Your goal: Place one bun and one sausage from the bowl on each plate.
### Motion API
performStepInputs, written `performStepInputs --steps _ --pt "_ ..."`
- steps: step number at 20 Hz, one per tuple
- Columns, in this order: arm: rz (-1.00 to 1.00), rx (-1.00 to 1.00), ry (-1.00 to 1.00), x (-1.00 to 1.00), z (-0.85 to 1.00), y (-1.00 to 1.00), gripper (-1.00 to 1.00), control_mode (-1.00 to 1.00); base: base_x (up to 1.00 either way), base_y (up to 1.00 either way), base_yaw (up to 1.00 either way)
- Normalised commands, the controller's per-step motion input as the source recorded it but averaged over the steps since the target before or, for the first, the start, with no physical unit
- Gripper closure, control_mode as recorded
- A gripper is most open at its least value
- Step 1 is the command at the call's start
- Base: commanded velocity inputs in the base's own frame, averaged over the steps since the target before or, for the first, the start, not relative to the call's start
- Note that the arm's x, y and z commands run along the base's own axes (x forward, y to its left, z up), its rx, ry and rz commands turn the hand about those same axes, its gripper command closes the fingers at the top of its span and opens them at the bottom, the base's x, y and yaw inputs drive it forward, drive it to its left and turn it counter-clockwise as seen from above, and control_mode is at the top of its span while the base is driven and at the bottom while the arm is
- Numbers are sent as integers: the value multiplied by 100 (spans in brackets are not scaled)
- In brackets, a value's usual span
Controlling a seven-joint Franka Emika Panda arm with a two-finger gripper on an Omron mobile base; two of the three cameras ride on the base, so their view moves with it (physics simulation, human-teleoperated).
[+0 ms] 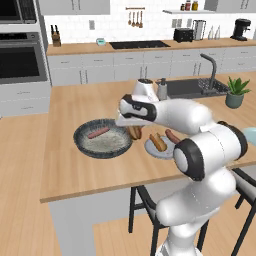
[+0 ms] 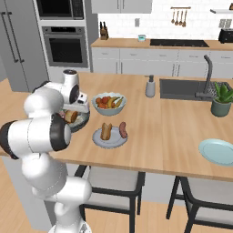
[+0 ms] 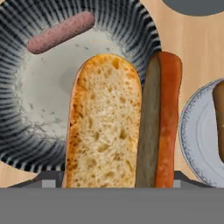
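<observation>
Over the counter [image 1: 70, 170], just at the rim of the dark ribbed bowl [image 1: 102, 139], the gripper [image 1: 134, 131] has a split bun [image 3: 105, 127] clamped in its fingers, spread wide around the loaf, and it looks lifted clear! From the hand view the bun hangs over the bowl's edge, toasted crumb face up, reddish crust running down the right side. One sausage [image 3: 61, 31] lies alone in the bowl. The nearest plate [image 2: 109, 138] already carries a bun and a sausage; the other plate [image 2: 217, 151] sits well apart, bare. That bread should be light and soft, easily crushed, so a gentle squeeze across the middle seems wisest. The sausage looks smooth and liable to roll: take it mid-length, across its width.
</observation>
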Motion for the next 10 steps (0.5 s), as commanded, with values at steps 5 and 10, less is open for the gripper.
performStepInputs --steps 5,10 --pt "0 -3 19 -75 41 -46 100 -100 0 0 0" --pt "1 -1 14 -82 14 -57 100 -100 0 0 0"
